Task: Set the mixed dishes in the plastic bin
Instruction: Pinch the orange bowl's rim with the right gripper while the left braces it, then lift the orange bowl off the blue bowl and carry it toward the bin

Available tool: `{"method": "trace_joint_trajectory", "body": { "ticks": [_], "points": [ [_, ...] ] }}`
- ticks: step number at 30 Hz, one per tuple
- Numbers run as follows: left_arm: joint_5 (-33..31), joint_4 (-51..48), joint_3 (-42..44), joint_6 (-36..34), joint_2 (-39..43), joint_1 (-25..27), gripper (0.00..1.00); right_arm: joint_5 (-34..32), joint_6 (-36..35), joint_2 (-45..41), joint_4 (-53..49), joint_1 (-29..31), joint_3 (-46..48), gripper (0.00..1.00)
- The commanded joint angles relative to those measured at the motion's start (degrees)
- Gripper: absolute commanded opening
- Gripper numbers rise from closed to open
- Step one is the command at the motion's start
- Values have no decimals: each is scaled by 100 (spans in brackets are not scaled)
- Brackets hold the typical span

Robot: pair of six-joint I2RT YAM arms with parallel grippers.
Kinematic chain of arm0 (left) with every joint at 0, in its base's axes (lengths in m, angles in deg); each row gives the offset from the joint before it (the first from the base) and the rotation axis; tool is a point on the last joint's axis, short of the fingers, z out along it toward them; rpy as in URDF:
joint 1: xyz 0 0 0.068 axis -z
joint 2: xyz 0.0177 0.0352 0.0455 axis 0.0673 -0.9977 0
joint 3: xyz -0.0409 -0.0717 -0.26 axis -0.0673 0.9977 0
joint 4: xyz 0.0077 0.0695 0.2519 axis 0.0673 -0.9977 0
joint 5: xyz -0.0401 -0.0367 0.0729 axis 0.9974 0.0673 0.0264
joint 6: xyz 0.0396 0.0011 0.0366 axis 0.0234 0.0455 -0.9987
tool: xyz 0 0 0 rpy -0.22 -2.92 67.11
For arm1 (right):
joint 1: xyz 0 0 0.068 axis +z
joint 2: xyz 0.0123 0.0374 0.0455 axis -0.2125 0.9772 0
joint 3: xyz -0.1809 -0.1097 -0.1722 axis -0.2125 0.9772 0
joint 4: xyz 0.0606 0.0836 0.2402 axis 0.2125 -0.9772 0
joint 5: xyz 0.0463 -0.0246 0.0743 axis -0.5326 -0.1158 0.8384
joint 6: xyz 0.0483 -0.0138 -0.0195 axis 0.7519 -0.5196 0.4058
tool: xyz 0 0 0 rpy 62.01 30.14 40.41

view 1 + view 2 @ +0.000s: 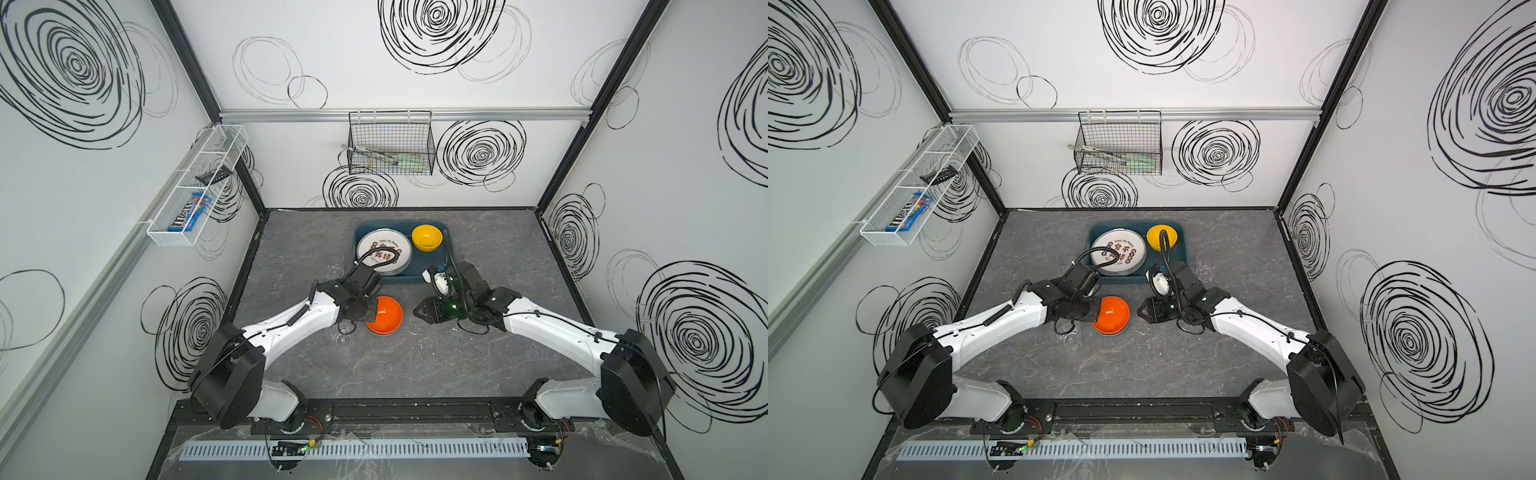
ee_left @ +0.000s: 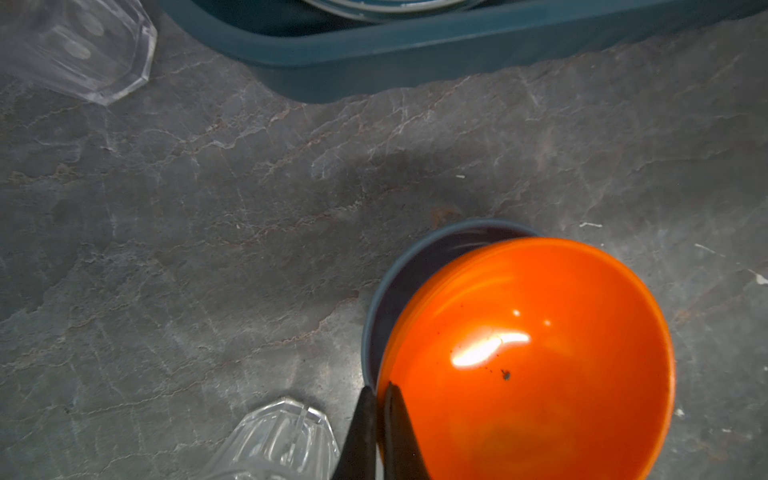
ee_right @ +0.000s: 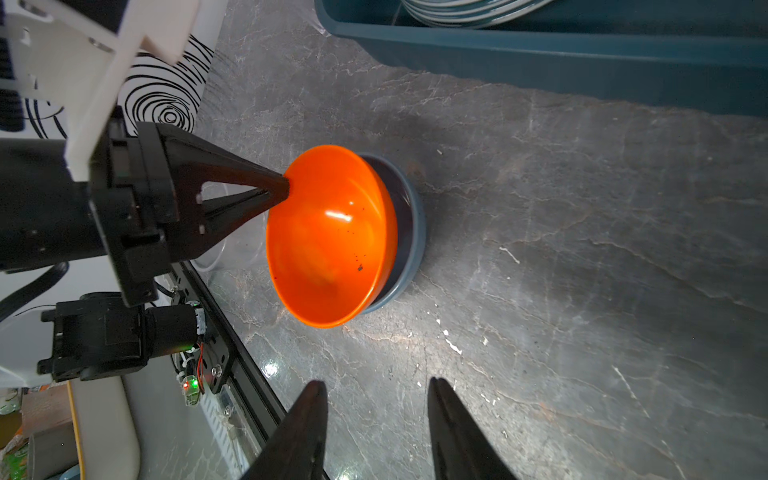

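Left gripper [image 3: 286, 189] clenched on rim of orange bowl [image 3: 328, 237], which sits tilted, partly inside blue bowl [image 3: 411, 232]; right gripper [image 3: 376, 380] parted, empty, nearby. Bare tabletop [image 2: 249, 187] separates both from plastic bin [image 2: 415, 62] front wall; bin holds plates [image 1: 384, 251], yellow bowl [image 1: 427, 237].

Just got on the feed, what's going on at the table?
The left gripper is shut on the rim of the orange bowl, which tilts inside a blue bowl on the table in front of the plastic bin. The right gripper hangs open close by, holding nothing. The bin already holds a stack of plates and a yellow bowl. Clear tumblers are outside it.
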Motion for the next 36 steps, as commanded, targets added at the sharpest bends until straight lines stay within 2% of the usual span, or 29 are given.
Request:
{"method": "trace_joint_trajectory", "body": {
  "ticks": [1,8,13,17,31,36],
  "points": [
    [89,11,-270,28,260,9,0,-28,92,88,-22,-60,-133,44],
    [98,-135,-413,28,473,5,0,63,137,333,-329,-69,-548,47],
    [112,-173,-472,33,556,-1,0,216,202,478,-355,-2,-882,55],
    [128,-188,-478,55,616,0,0,200,345,694,-387,27,-1108,55],
    [232,-216,-510,133,793,0,0,244,559,1537,-381,89,-1660,41],
    [227,-228,-501,151,828,0,0,293,559,1696,-368,123,-1725,31]
  ]
}}
